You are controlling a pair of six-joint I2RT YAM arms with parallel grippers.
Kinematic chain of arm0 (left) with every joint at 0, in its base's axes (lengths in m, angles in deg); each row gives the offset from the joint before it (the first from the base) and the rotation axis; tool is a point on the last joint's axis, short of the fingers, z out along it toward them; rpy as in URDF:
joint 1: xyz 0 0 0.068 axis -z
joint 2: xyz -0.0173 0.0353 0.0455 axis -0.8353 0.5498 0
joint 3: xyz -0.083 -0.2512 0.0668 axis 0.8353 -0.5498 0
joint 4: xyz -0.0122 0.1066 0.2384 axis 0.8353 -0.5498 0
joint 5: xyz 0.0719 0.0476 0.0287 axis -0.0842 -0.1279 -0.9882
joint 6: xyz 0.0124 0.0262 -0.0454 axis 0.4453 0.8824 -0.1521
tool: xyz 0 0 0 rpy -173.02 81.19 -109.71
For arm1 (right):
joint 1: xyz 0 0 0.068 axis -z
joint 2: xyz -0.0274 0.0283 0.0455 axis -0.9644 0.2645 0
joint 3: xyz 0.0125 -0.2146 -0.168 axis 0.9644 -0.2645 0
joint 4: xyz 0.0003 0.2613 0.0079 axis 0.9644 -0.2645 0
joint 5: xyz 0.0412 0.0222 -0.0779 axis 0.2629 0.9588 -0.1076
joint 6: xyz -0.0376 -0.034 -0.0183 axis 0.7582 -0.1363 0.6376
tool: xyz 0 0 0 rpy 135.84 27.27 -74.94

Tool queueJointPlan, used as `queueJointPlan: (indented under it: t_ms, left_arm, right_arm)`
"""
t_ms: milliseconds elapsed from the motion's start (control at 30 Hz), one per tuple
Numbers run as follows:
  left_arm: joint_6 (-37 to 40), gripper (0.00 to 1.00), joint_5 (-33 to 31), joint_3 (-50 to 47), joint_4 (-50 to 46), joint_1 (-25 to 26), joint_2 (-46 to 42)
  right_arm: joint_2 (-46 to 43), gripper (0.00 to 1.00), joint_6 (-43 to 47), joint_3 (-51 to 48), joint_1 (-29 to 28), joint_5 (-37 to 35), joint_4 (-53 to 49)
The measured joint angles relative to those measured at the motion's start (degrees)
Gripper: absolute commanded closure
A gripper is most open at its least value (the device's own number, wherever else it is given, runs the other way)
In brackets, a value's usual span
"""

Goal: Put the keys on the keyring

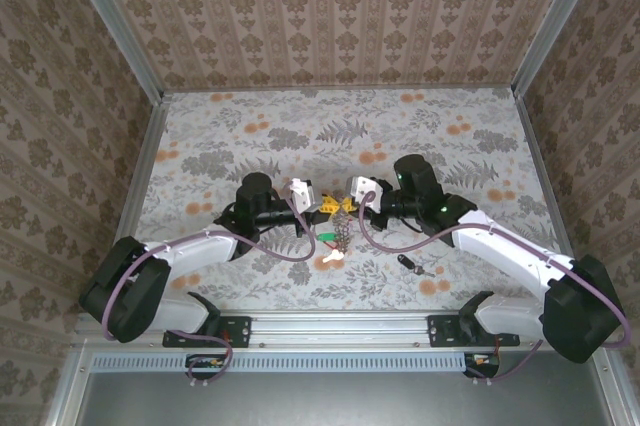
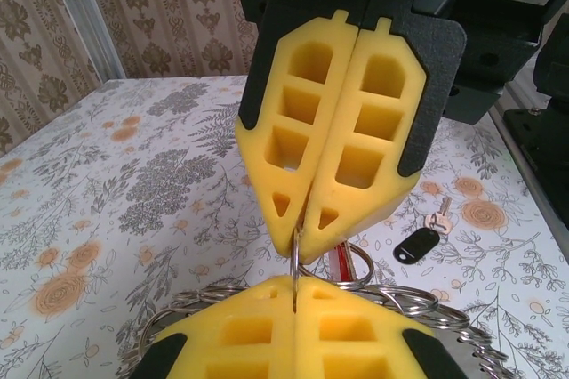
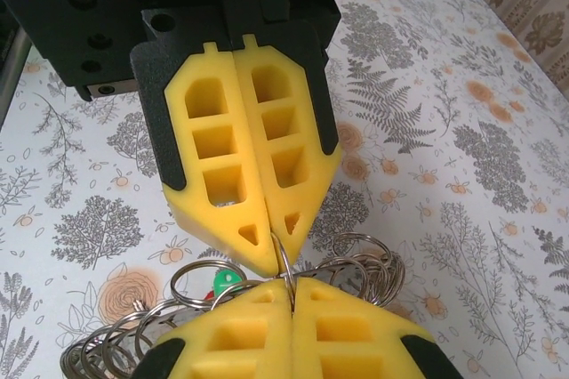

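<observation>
One flowery table (image 1: 220, 136). Two arms reach in and meet in the middle of it. The left gripper (image 1: 326, 207) and the right gripper (image 1: 346, 204) are tip to tip. Both are squeezed tight on a thin wire loop of the keyring (image 1: 343, 231). There are many metal rings, linked in a bunch that hangs right under their tips. I count three keys. The green key (image 1: 325, 238) and the white key (image 1: 333, 258) are close by the rings. The black key (image 1: 408, 264) lies alone on the table, off to the right.
</observation>
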Motion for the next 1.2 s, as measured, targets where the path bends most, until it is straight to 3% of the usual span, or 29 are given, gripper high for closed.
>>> queueJointPlan:
  t_ms: [300,700,833,1067,1200]
  left_arm:
    - [4.66,0.92,0.20,5.99,-12.81,0.24,-0.31]
    - [12.00,0.90,-1.81,12.00,-26.58,1.81,-0.61]
    - [13.14,1.00,-2.75,12.92,-28.85,2.36,-0.61]
    - [12.70,1.00,-3.08,13.42,-29.03,2.23,-0.61]
    - [9.92,1.00,-0.92,11.47,-24.00,1.49,-0.57]
  right_arm:
    - [0.00,1.00,0.92,2.34,0.24,0.00,-4.85]
    - [0.83,1.00,1.51,6.14,0.09,-0.13,-11.96]
    - [1.62,1.00,1.53,7.89,-0.24,-0.79,-14.84]
    - [1.46,0.89,1.20,7.72,-0.09,-1.38,-14.25]
    - [1.27,0.83,0.48,6.34,1.14,1.22,-11.32]
